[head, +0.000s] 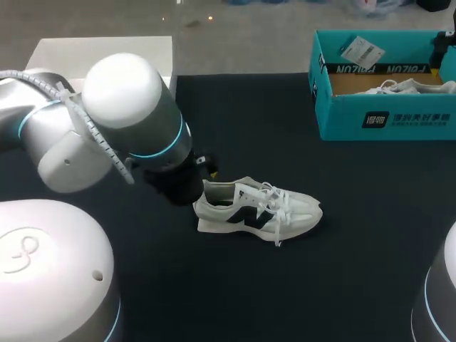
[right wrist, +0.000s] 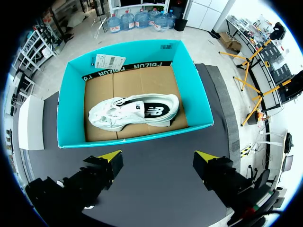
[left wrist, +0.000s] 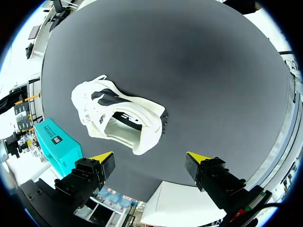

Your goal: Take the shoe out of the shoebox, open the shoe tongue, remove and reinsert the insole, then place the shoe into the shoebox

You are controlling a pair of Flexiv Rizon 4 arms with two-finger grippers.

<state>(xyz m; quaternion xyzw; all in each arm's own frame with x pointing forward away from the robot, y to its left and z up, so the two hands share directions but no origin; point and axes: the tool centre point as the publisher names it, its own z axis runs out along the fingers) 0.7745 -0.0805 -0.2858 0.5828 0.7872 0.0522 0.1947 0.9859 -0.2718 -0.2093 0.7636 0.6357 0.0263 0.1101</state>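
left wrist view: your left gripper [left wrist: 150, 157], fingers [left wrist: 102, 157] apart, hangs by the heel of the shoe [left wrist: 118, 118] on the table [left wrist: 213, 71], likely to open its tongue; your right gripper [right wrist: 158, 155], also spread, hovers over the shoebox [right wrist: 142, 49].

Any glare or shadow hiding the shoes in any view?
Head view: the left arm covers the loose shoe at its heel; no glare on it. Left wrist view: pale sheen on the mat, loose shoe unobscured. Right wrist view: boxed shoe evenly lit.
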